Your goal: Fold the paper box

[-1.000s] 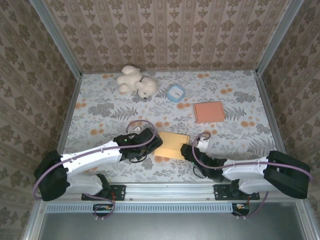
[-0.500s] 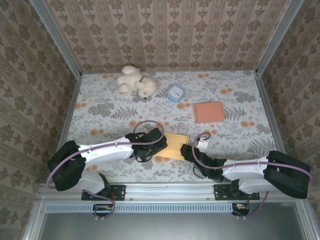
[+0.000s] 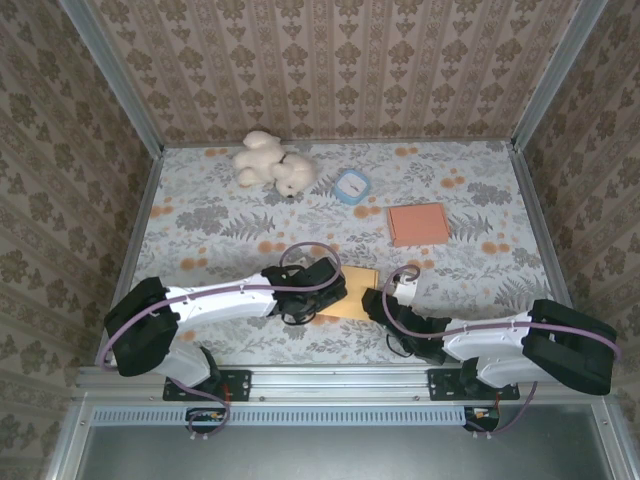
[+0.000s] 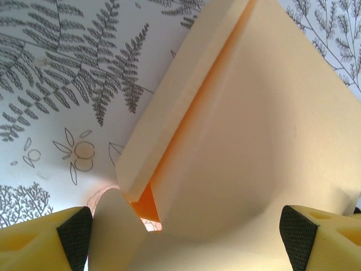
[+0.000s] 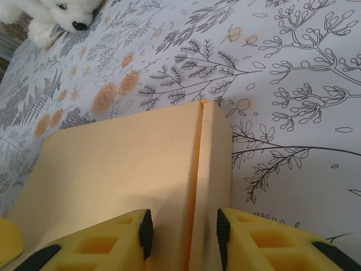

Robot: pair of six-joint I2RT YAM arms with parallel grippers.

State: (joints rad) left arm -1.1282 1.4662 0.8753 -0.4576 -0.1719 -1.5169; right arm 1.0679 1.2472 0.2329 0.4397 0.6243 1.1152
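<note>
The paper box (image 3: 358,285) is a tan, flattened carton lying on the flowered table between my two grippers. In the left wrist view the box (image 4: 237,141) has one long side flap raised, with orange showing inside. My left gripper (image 3: 336,292) (image 4: 183,240) is open wide, and the box's near end lies between its fingers, a curled flap beside the left one. My right gripper (image 3: 377,300) (image 5: 184,234) is part open at the box's right edge. The fold seam of the box (image 5: 124,164) runs between its black pads.
A white plush toy (image 3: 272,165) (image 5: 51,17) lies at the back left. A small blue-rimmed container (image 3: 352,186) sits behind the box. A flat salmon square (image 3: 418,224) lies at the right. Patterned walls close in the table on three sides.
My left arm has swung to the right, and its gripper now covers the box's left half. The right gripper has kept still on the box's right edge.
</note>
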